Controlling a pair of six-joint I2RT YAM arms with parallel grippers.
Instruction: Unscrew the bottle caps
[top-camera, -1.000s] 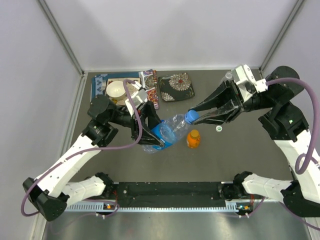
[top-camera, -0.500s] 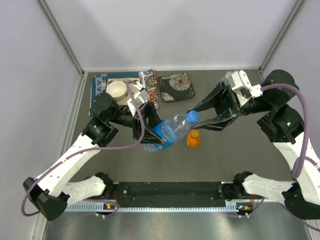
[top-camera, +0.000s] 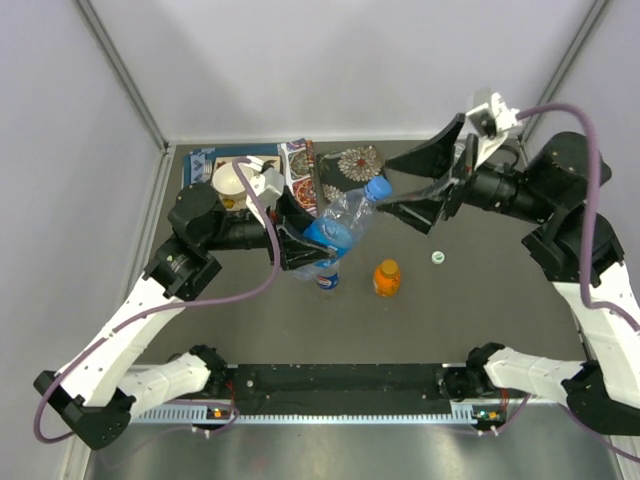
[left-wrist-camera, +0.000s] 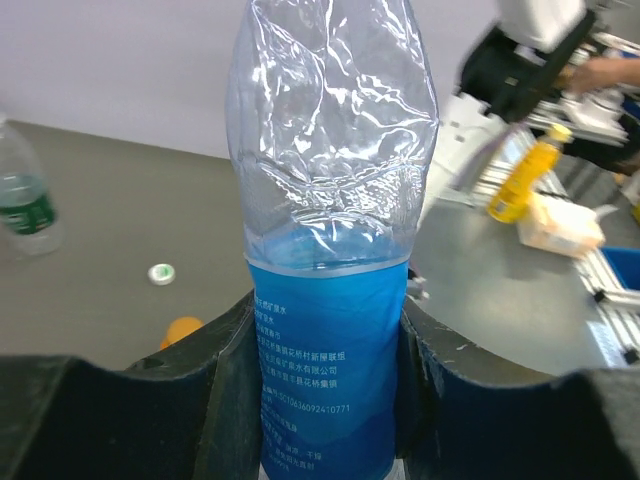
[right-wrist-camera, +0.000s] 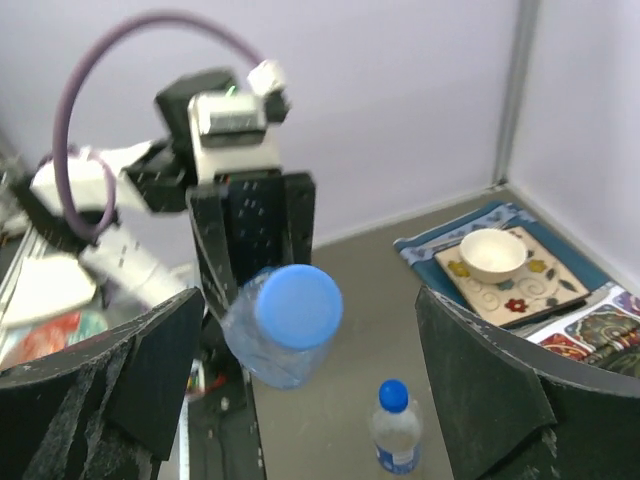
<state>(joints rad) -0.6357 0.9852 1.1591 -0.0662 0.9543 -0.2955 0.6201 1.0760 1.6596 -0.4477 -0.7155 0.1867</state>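
The short orange-filled bottle (top-camera: 387, 277) stands upright on the table (top-camera: 470, 300), nearest the arm bases, and everything else is placed from it. Just to its left stands the clear bottle with the blue-red label (top-camera: 328, 278), upright, with a blue top. To its right and a little farther back a loose cap (top-camera: 437, 257) lies flat, apart from any bottle.

Beyond the orange-filled bottle and to its left, the left gripper (top-camera: 315, 250) pinches the blue-tinted bottle (top-camera: 345, 220) by its label, a finger (left-wrist-camera: 230, 380) pressed on each side. The bottle is off the table, its neck slanting up and away. Its blue cap (top-camera: 377, 188) is on the neck, straight beyond the orange-filled bottle. The right gripper (top-camera: 393, 195) is spread wide around that cap – one finger on either side, with clear gaps.

In the left wrist view the green-label bottle (left-wrist-camera: 24, 200) stands upright past the loose cap. Farthest back and to the left, a bowl (top-camera: 232, 178) rests on patterned mats (top-camera: 300, 160).
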